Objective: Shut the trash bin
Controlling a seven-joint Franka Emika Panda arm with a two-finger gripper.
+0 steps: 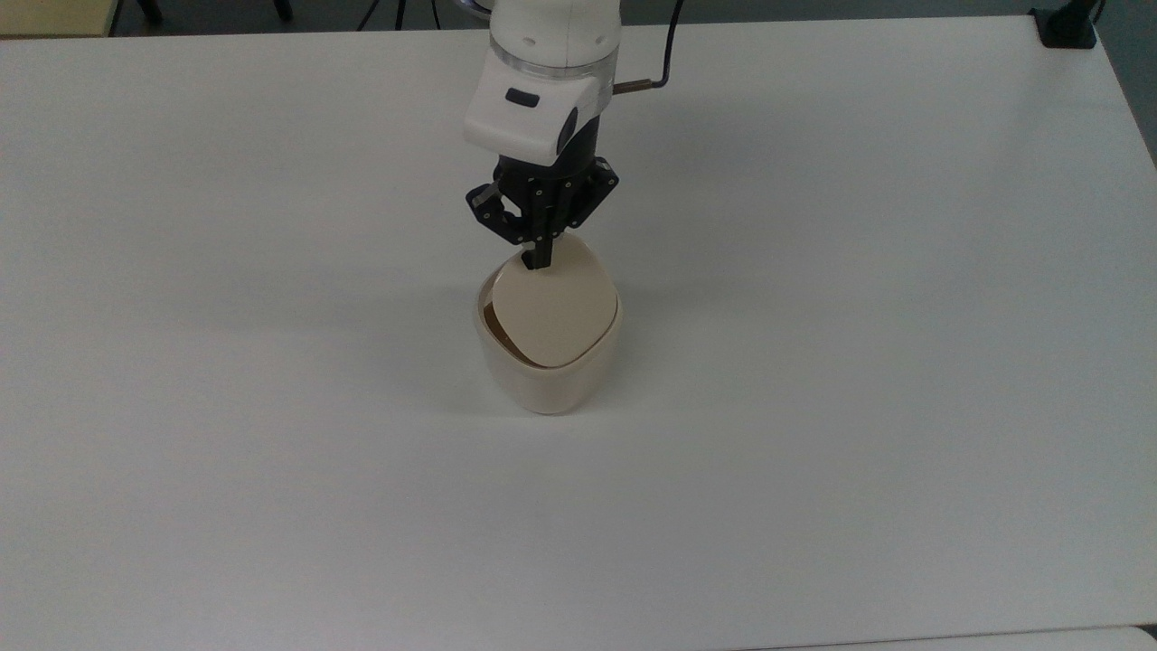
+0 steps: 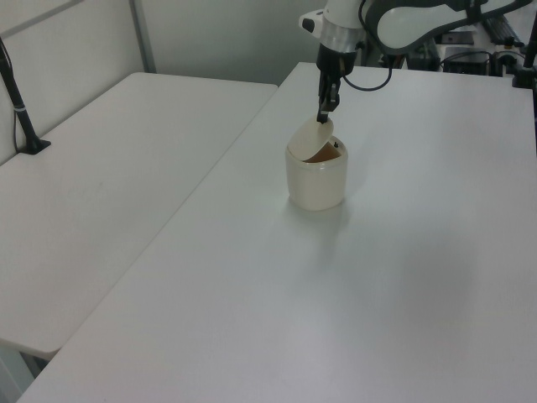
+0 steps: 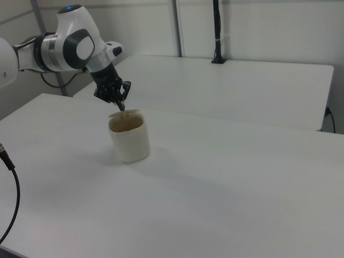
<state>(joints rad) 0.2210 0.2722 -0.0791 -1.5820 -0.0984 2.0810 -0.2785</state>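
Observation:
The trash bin (image 1: 548,380) (image 2: 316,180) (image 3: 130,142) is a small cream-beige tub standing mid-table. Its flat beige lid (image 1: 553,309) (image 2: 320,132) leans over the opening, tilted, with a brown sliver of the inside showing at the top view's left. My gripper (image 1: 540,259) (image 2: 322,115) (image 3: 123,106) is shut, its black fingertips pressing on the lid's far edge from above.
The white table (image 1: 859,316) spreads wide around the bin. A second white table (image 2: 109,159) adjoins it in the left view's left, with a black pole clamp (image 2: 21,117) on it. A black clamp (image 1: 1067,23) sits at the top view's far right corner.

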